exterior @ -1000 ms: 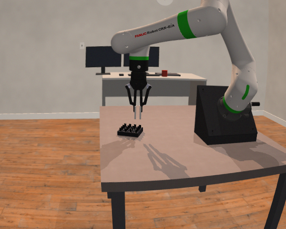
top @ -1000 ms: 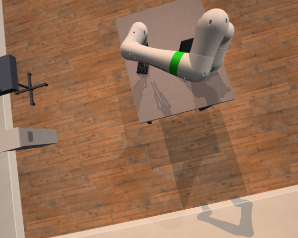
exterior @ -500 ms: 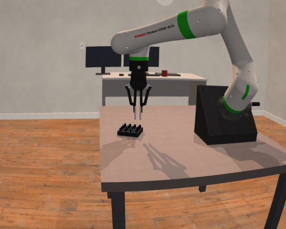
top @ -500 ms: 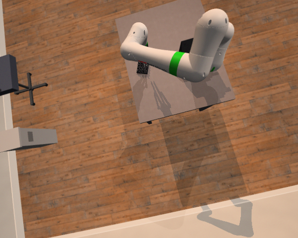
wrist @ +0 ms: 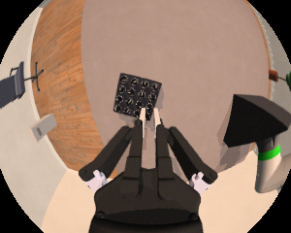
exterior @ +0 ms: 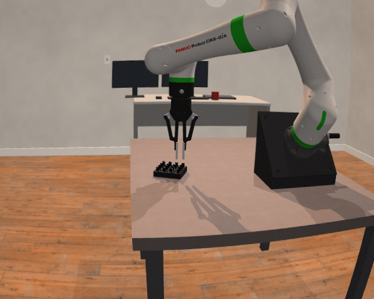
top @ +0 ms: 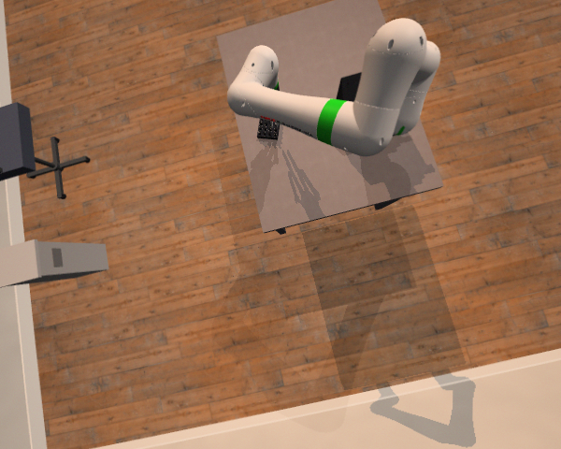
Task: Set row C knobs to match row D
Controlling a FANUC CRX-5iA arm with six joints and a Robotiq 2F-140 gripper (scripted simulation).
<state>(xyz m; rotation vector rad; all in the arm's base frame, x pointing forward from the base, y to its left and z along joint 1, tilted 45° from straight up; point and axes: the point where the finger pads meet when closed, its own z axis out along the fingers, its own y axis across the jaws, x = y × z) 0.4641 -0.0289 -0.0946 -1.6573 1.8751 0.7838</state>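
Top looks steeply down from afar; exterior, side-on and nearer, shares the table [top: 295, 193] [exterior: 212, 205].
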